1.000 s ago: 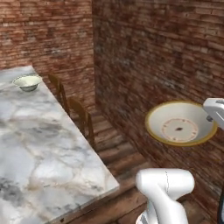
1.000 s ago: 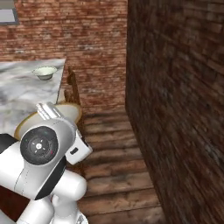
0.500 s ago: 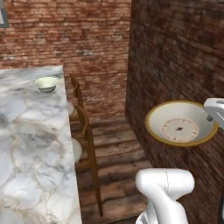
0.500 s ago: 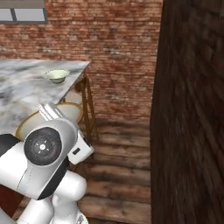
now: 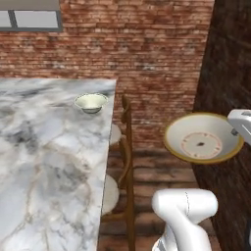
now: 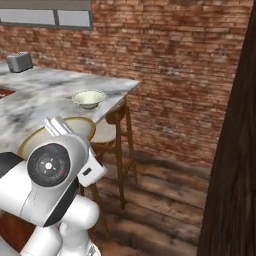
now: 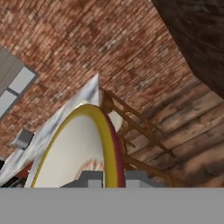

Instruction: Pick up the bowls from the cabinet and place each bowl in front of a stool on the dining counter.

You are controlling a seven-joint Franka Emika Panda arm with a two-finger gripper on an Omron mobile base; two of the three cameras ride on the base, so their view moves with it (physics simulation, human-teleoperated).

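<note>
Fingers (image 7: 94, 178) pinching the rim of a bowl (image 5: 203, 138) held off the counter's (image 5: 44, 162) edge, second bowl (image 5: 91, 102) on the counter, stools (image 5: 123, 147) tucked beside the counter

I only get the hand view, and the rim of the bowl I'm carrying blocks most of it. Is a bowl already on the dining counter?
Observer: Yes. One bowl sits upright on the dining counter, near its far corner on the stool side.
Operator: How is the carried bowl sitting?
Observer: The held bowl hangs off the counter, over the wooden floor, its open side tilted toward the left base camera.
Operator: Are there stools by that counter edge?
Observer: Yes, at least two stools stand tucked along it, below and nearer than the placed bowl.
Operator: Anything else on the counter?
Observer: A grey toaster stands at its far end.
</note>
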